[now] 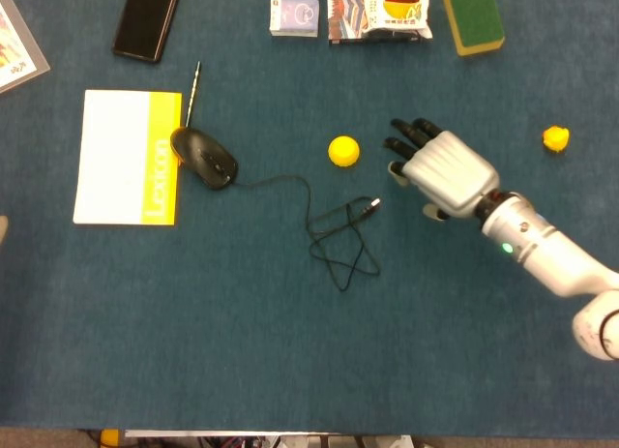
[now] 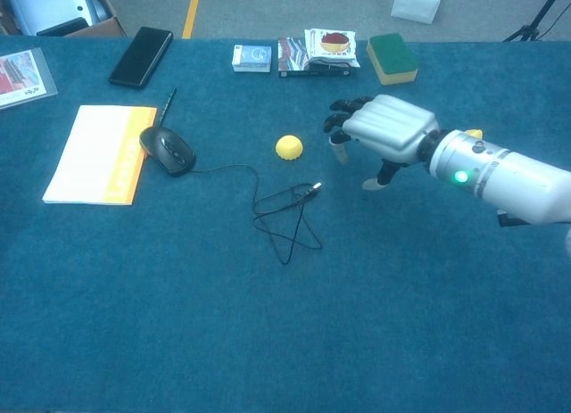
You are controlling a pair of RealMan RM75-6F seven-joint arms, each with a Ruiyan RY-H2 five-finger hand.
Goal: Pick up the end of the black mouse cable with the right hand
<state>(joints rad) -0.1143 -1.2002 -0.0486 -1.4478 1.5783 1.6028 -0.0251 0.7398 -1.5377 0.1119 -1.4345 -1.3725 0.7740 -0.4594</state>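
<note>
Right hand (image 1: pixel 440 169) above blue bench (image 1: pixel 242 351), palm down, fingers apart and slightly curled, holding nothing. Cable end (image 1: pixel 372 205) flat on bench, just left of and below the fingertips, apart from them. Black mouse cable (image 1: pixel 334 240) looped loosely, running back to black mouse (image 1: pixel 205 158) beside yellow-edged notebook (image 1: pixel 126 158). Yellow ball (image 1: pixel 343 151) near, left of fingers. Left hand not seen.

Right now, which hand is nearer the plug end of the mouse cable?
Right. The right hand hovers open just right of the cable end, not touching it. The left hand appears in neither view.
</note>
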